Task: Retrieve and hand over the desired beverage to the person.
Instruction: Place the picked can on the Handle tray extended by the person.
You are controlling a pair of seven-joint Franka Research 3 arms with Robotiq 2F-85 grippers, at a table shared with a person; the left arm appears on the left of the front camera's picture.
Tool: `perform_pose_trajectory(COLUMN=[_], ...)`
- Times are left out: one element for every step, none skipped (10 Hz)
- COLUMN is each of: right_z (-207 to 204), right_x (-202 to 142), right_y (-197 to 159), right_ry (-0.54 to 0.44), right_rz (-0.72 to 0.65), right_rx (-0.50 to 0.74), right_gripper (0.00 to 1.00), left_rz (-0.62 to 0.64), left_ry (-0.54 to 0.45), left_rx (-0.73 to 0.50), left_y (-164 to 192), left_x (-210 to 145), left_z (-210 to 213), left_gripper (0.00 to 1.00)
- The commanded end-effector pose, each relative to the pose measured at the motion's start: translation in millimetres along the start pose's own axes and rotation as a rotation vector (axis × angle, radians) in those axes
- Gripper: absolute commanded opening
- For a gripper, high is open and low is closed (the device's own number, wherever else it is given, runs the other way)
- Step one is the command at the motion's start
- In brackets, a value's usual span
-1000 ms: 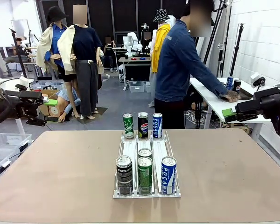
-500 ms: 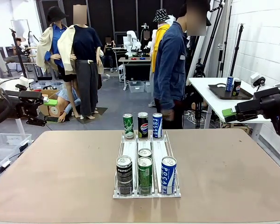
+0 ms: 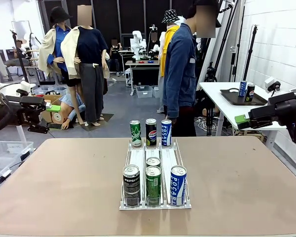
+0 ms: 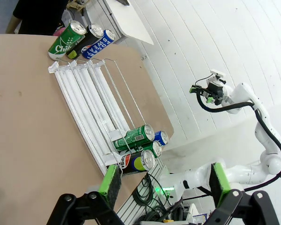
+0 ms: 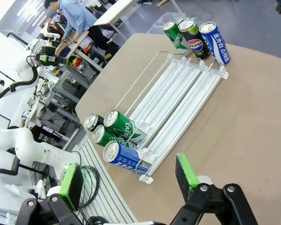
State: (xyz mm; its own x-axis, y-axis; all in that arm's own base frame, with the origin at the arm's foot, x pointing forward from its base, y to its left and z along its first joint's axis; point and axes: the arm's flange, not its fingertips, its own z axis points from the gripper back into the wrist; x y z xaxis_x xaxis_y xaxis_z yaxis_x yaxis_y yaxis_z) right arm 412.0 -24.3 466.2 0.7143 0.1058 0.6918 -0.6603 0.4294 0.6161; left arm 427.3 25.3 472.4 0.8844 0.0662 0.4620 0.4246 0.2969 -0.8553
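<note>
The person (image 3: 180, 79) in the dark-blue denim jacket stands just beyond the counter's far edge, side-on to it, near the middle of that edge. On the counter (image 3: 64, 187) sits a clear three-lane can rack (image 3: 154, 170), running from the near edge toward the far one, right at the centre. At the rack's near end stand a black Pepsi can (image 3: 131, 185) in the left lane, a green can (image 3: 153, 185) in the middle lane with another can (image 3: 153, 162) just behind it, and a blue Pocari can (image 3: 178, 185) in the right lane. Past the rack's far end, three more stand in a row close to the far edge: a green Chilsung can (image 3: 135, 133), a dark Pepsi can (image 3: 151, 132) and a blue Pocari Sweat can (image 3: 166, 132), side by side. The left tool (image 3: 53, 108) hangs off the counter's left side, well apart from the cans, its green pads spread wide with nothing between them; from its own wrist camera the left tool's fingers (image 4: 110, 180) frame the rack from afar. The right tool (image 3: 241, 119) hovers beyond the counter's right edge, likewise well clear, jaws apart and empty; its wrist view looks down across the rack with the right tool's fingers (image 5: 186, 171) spread. Behind the right arm, a white side table (image 3: 222, 106) carries a dark tray (image 3: 237, 98) with two cans on it.
</note>
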Motion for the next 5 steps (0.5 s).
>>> perform_pose_trajectory(right_z=[-1.0, -1.0, -1.0, -1.0, -1.0], right_x=[-1.2, -1.2, -1.2, -1.2, -1.2], right_y=[-0.6, -0.6, -0.6, -0.6, -0.6], right_ry=[-0.005, -0.005, -0.005, -0.005, -0.005], right_rz=[-0.004, -0.004, -0.004, -0.004, -0.004], right_rx=[0.008, 0.008, 0.008, 0.008, 0.008], right_gripper=[1.0, 1.0, 1.0, 1.0, 1.0], left_rz=[0.0, 0.0, 0.0, 0.0, 0.0], left_ry=[-0.015, -0.015, -0.015, -0.015, -0.015], left_rx=[-0.012, -0.012, -0.012, -0.012, -0.012], left_y=[-1.8, -1.8, -1.8, -1.8, -1.8], left_x=[0.3, 0.3, 0.3, 0.3, 0.3], left_z=[0.4, 0.4, 0.4, 0.4, 0.4], left_gripper=[1.0, 1.0, 1.0, 1.0, 1.0])
